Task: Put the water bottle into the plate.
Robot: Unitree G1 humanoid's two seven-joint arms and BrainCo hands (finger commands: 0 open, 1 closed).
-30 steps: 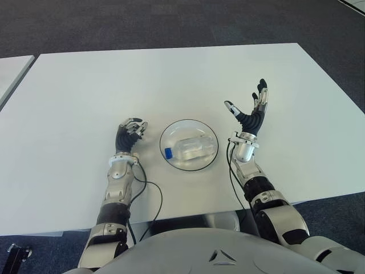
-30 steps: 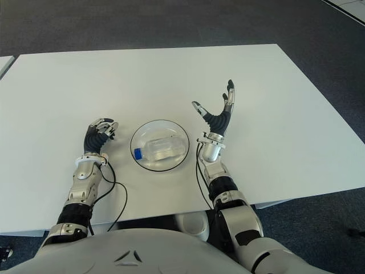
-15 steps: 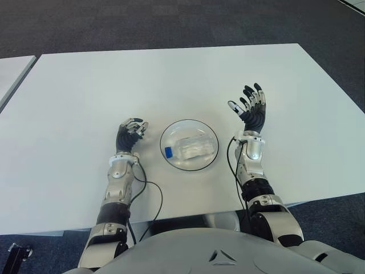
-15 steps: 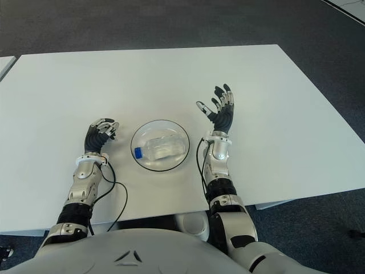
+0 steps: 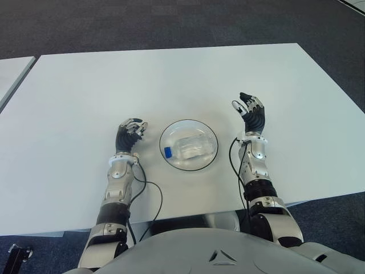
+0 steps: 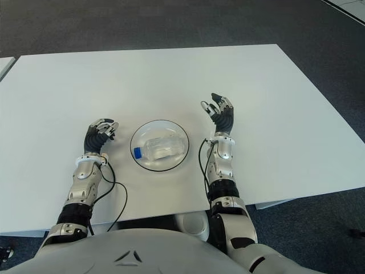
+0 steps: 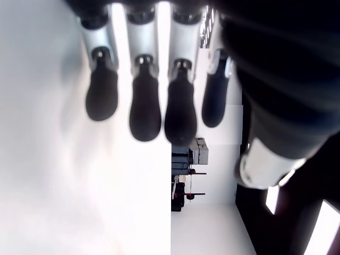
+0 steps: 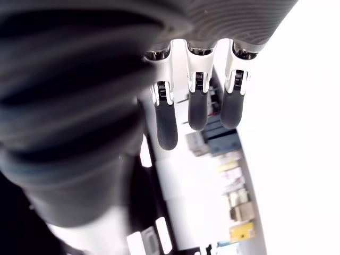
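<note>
One clear bottle (image 5: 191, 149) in round glass plate (image 5: 210, 128)

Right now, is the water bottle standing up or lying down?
Lying down: the water bottle rests on its side inside the glass plate, blue cap toward the robot's left.

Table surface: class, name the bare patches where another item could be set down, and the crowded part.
The table is bare across its far half and toward both side edges. The crowded part is the near middle: the left hand, the plate holding the water bottle, and the raised right hand.
</note>
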